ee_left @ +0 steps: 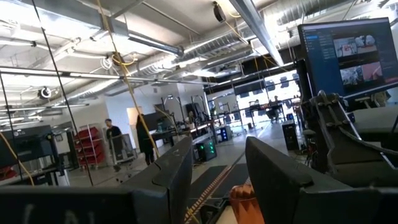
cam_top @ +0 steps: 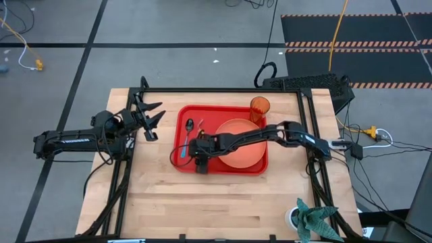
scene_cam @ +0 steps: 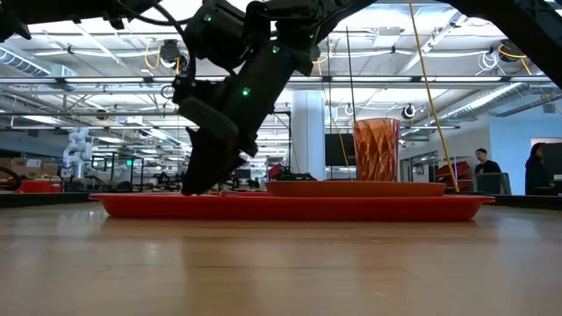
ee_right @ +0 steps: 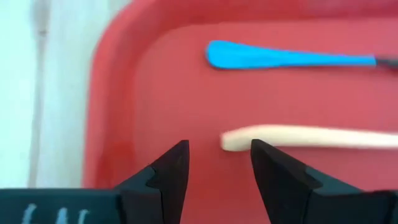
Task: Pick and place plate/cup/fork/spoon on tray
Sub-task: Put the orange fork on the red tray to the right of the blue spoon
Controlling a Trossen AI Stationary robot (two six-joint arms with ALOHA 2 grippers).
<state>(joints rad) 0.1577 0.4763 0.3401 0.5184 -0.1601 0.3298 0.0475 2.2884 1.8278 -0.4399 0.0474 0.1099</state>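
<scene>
The red tray point(cam_top: 202, 115) lies mid-table. On it rest the orange plate point(cam_top: 246, 156) and the amber cup point(cam_top: 260, 108), which stands upright at the far right corner. The spoon lies flat along the tray's left side, its blue handle point(ee_right: 286, 57) beside the fork's pale handle point(ee_right: 311, 138). My right gripper point(ee_right: 217, 155) hangs open over the tray's left part point(scene_cam: 191, 186), slanting down. The fork handle's free end lies just past the gap between its fingers, apart from them. My left gripper point(cam_top: 154, 118) waits open, raised beyond the tray's left edge.
Bare wooden table point(cam_top: 223, 202) stretches in front of the tray. A green potted plant point(cam_top: 314, 217) sits at the near right corner. A black frame edges the table. People stand in the room far beyond it.
</scene>
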